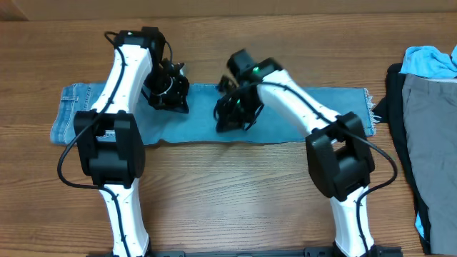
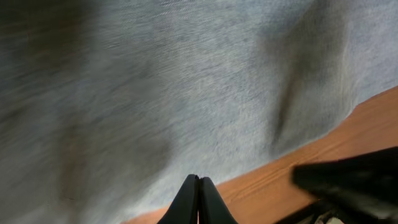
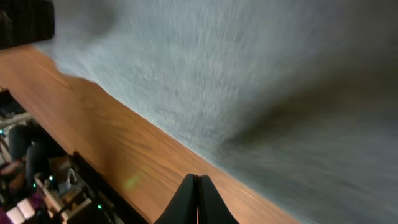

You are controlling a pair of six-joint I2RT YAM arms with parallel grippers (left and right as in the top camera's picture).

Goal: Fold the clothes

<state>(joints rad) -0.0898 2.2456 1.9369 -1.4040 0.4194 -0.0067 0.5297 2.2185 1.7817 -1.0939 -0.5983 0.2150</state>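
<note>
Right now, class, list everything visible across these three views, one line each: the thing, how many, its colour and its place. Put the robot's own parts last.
jeans: one, faded light blue, laid flat in a long strip across the table's middle
sky-blue garment: one, far right, top of the pile
grey garment: one, far right
black garment: one, far right, under the grey one
table: one, brown wood
arms: two, white and black, reaching over the jeans
left gripper: one, black, shut, at the jeans' edge
right gripper: one, black, shut, at the jeans' edge
</note>
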